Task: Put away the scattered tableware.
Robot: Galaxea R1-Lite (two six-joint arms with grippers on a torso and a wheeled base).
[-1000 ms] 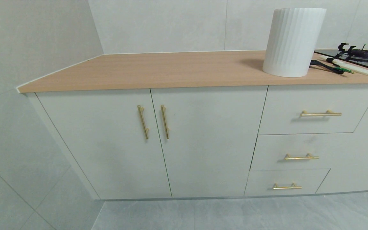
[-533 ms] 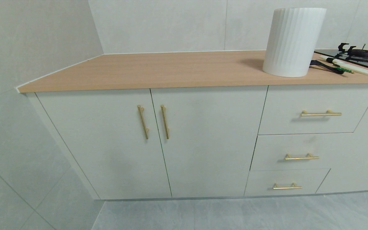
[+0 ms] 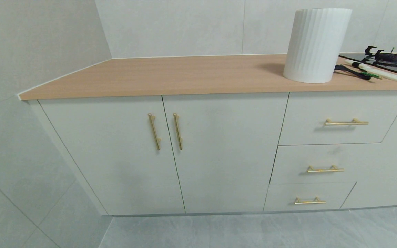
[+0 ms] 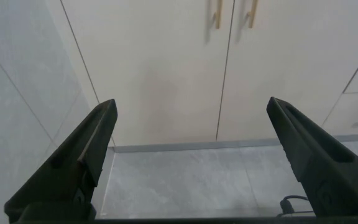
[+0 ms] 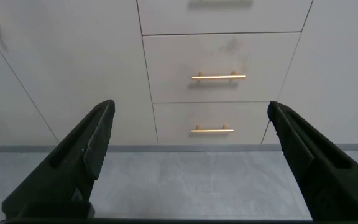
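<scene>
Head view: scattered tableware lies on wood counter just right of white ribbed canister, close to counter's front edge, stove behind it; left gripper faces cabinet doors down-left of canister, right gripper faces drawers below canister, both w/ fingers spread wide apart.

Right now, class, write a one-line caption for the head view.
White ribbed container and utensils on a wooden counter above closed cabinets.

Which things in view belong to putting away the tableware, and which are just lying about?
Job: utensils lying on the counter; white ribbed container beside them, likely their holder.
Just there: gas burner; cabinet doors, shut; drawers, shut.
</scene>
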